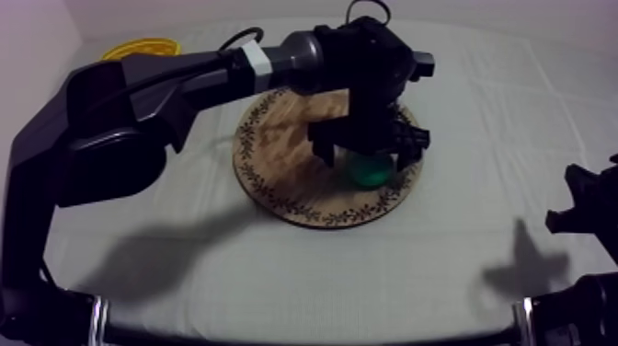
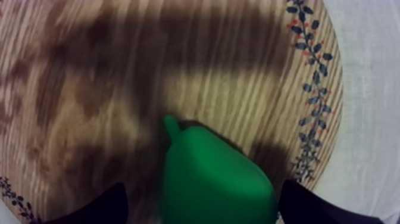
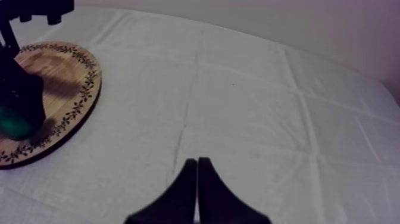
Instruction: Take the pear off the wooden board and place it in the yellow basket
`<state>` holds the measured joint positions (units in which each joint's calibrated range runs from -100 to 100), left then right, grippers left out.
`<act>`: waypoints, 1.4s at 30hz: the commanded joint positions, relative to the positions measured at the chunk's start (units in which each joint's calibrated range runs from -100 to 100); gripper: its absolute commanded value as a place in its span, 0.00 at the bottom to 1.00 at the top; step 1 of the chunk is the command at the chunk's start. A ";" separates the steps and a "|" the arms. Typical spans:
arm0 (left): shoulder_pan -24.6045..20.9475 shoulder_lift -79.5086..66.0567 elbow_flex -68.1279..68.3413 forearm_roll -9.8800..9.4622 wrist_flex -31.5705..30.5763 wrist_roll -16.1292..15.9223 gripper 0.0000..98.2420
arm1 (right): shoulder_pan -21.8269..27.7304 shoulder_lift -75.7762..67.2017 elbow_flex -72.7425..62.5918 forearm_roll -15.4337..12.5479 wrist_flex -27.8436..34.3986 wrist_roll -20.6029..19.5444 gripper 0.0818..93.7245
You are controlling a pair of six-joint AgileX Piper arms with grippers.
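Note:
A green pear [image 1: 371,171] lies on the round wooden board [image 1: 285,175], towards its right rim. My left gripper [image 1: 368,152] hangs directly over it. In the left wrist view the pear [image 2: 208,179] sits between the two black fingers [image 2: 104,205], its stem pointing away across the board [image 2: 178,71]. The fingers stand apart on either side, so the left gripper [image 2: 203,196] is open around the pear. My right gripper [image 3: 196,164] is shut on nothing, low at the table's right side [image 1: 584,198].
The yellow basket [image 1: 143,46] stands at the far left corner, behind the left arm. From the right wrist view the board [image 3: 59,77] lies off across bare cloth, with the left gripper [image 3: 21,89] over the pear [image 3: 15,122].

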<state>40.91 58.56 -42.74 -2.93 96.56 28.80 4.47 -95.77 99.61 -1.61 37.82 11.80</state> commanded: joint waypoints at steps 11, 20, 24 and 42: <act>-0.23 3.04 -4.16 1.49 3.18 -2.80 0.79 | -0.03 0.01 0.05 0.02 0.00 0.00 0.00; -0.08 3.38 -5.02 1.56 3.28 -3.94 0.67 | -0.03 0.01 0.05 0.02 0.00 0.00 0.00; 0.10 3.42 -5.27 1.41 3.23 -4.41 0.59 | -0.03 0.01 0.05 0.02 0.00 0.00 0.00; -0.70 -13.35 6.55 -2.57 0.56 -4.23 0.57 | -0.03 0.01 0.05 0.02 0.00 0.00 0.00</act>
<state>40.34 49.71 -39.08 -5.44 97.11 24.60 4.47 -95.77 99.61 -1.55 37.81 11.80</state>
